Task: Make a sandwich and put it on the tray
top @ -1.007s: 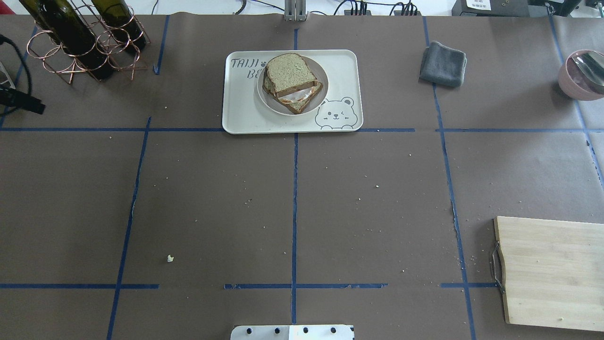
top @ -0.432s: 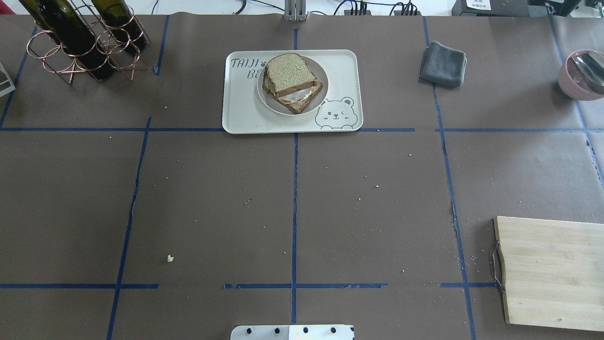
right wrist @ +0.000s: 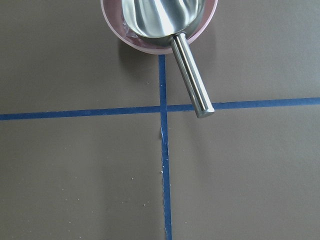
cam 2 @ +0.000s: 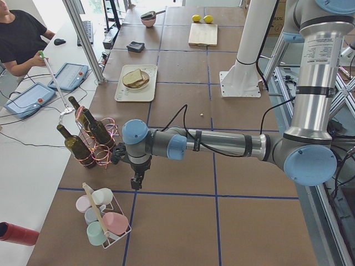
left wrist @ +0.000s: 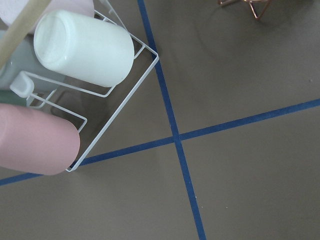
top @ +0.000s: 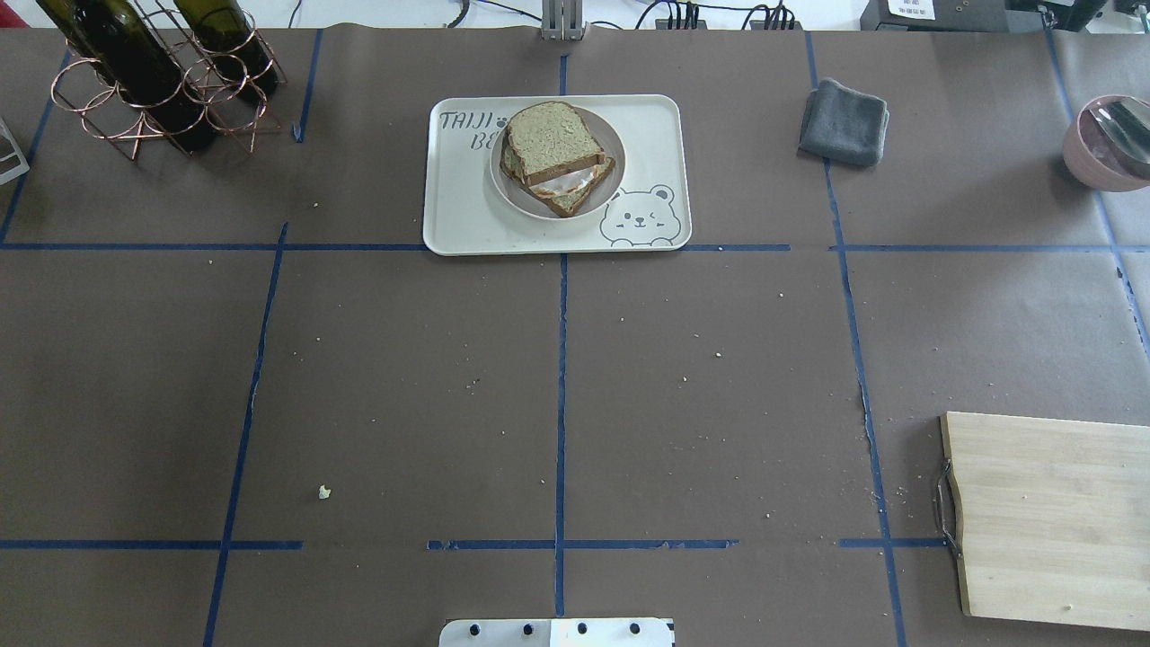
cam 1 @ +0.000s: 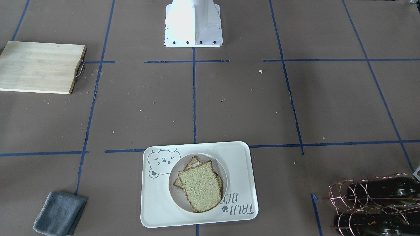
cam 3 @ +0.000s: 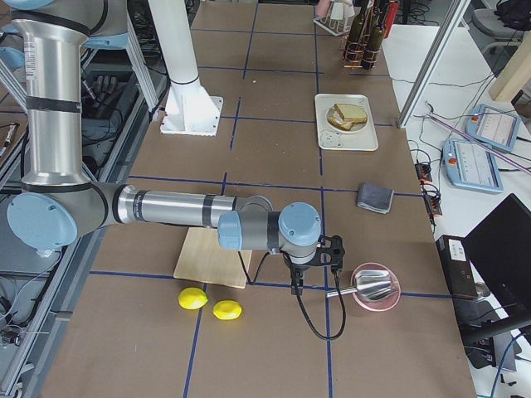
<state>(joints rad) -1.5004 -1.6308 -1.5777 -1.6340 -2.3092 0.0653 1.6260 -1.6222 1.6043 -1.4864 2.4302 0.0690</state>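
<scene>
The sandwich (top: 552, 144), two brown-crusted bread slices with a white egg between, lies on a small round white plate (top: 614, 171). The plate stands on the cream bear tray (top: 458, 220) at the far middle of the table. Sandwich (cam 1: 200, 188) and tray (cam 1: 157, 209) also show in the front-facing view. My left gripper (cam 2: 135, 180) hangs over the table's left part beside the wine rack. My right gripper (cam 3: 296, 286) hangs at the right end, next to a pink bowl. Both show only in the side views, so I cannot tell whether they are open or shut.
A copper wine rack with dark bottles (top: 153, 81) stands far left. A grey cloth (top: 843, 121) lies far right. A pink bowl with a metal scoop (top: 1110, 144) sits at the right edge. A wooden cutting board (top: 1051, 517) lies near right. A white wire rack of cups (left wrist: 75, 90) is below the left wrist.
The left arm's dark end at the left edge of the overhead view has moved out of that view. The sandwich, plate and tray have not moved.
</scene>
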